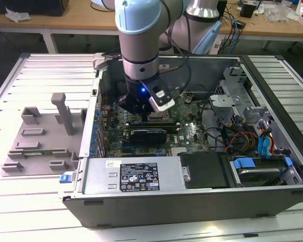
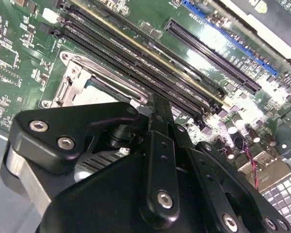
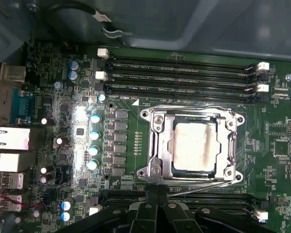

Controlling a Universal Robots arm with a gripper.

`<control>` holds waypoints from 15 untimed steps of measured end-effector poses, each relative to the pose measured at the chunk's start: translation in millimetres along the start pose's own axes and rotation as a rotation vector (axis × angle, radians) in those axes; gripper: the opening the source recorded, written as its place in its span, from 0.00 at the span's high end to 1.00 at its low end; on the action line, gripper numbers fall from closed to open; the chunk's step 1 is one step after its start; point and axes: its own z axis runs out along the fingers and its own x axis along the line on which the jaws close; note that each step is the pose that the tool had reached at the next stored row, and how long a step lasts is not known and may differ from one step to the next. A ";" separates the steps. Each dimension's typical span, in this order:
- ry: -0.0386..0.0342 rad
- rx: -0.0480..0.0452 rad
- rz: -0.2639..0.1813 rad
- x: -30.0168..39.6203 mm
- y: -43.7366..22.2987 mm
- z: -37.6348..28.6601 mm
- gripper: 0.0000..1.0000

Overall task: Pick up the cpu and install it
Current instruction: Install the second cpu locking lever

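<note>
The arm (image 1: 141, 30) is built of pale blue-grey rounded joint housings and silvery tube sections, with a dark band where the wrist begins. A small blue light glows on the black wrist body, and a white-and-black camera module (image 1: 160, 99) is clipped beside it. Black cables trail along the arm. In the second wrist view, the hand (image 2: 155, 160) is matte black linkage plates with silver screw heads.

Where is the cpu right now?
In the first wrist view the cpu sits inside the metal-framed socket on the motherboard, between memory-slot rows, near the gripper.
</note>
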 end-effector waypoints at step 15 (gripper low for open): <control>-0.0046 -0.0688 0.005 2.2 -11.0 2.0 0.89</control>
